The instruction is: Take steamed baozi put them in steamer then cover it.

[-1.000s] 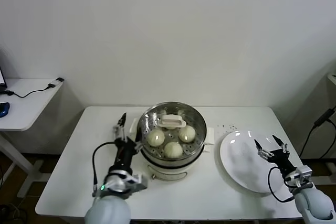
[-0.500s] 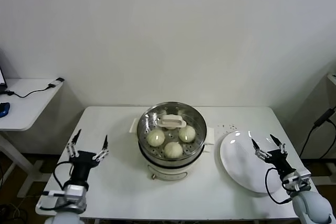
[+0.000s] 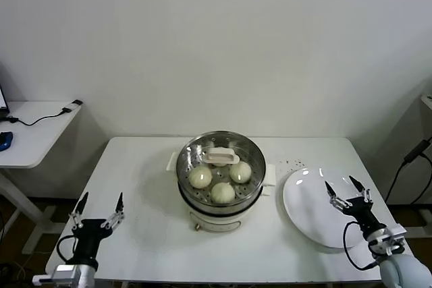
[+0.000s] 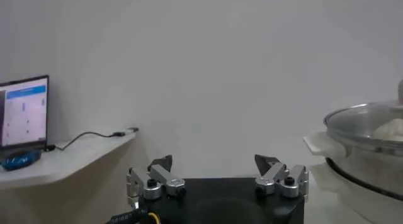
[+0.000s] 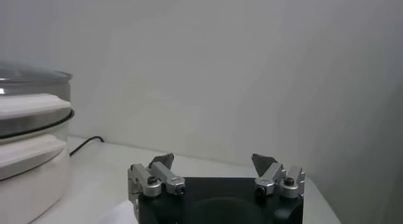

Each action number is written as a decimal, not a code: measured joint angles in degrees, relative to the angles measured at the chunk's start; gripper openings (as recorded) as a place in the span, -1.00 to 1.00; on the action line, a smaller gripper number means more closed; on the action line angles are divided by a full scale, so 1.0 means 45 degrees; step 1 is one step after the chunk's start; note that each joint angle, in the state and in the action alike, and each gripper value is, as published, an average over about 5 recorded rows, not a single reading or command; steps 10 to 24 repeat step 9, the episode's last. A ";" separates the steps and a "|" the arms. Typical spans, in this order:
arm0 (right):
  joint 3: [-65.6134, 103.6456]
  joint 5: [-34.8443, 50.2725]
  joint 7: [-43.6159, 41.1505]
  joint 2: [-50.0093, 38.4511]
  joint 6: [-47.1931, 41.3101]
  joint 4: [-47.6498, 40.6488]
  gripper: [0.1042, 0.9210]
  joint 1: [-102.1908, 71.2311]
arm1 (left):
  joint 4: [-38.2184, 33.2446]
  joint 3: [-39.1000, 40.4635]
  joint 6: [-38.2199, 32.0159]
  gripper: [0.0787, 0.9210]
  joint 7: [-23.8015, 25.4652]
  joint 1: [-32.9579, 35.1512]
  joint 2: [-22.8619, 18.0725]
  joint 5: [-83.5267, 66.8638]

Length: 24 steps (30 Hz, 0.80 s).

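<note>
The steamer (image 3: 221, 180) sits in the middle of the white table (image 3: 155, 166), and the cover (image 3: 221, 160) is on it, flat and level on the rim. Its whitish oblong handle (image 3: 221, 158) runs left to right across the lid, set a little toward the far side. Through the glass three buns (image 3: 223, 193) show on the perforated tray, one left, one right, one at the near side; a fourth cannot be made out, as the handle hides the far part. The white base juts out in a side handle at left and right. Just right of the steamer lies the flat white plate (image 3: 312, 208), bare, tilting off toward the table's near right edge. Over the plate's near right part hangs the right gripper (image 3: 346, 192), fingers spread wide, holding nothing. Way over at the near left corner of the table, well apart from the steamer, the left gripper (image 3: 98, 207) points level toward the far side, fingers wide too, nothing between them. Beyond it on the far left stands a small side desk (image 3: 34, 133) with a cable on it.
</note>
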 measured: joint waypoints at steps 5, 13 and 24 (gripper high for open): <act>0.0113 0.0125 -0.0087 0.0081 0.0063 0.0056 0.76 -0.0191 | 0.0045 -0.0119 -0.0189 0.77 0.0062 0.0079 -0.0072 -0.0182; 0.0134 0.0188 -0.0139 0.0127 0.0100 0.0096 0.76 -0.0298 | 0.0078 -0.0199 -0.0251 0.77 0.0120 0.0088 -0.0088 -0.0216; 0.0134 0.0188 -0.0139 0.0127 0.0100 0.0096 0.76 -0.0298 | 0.0078 -0.0199 -0.0251 0.77 0.0120 0.0088 -0.0088 -0.0216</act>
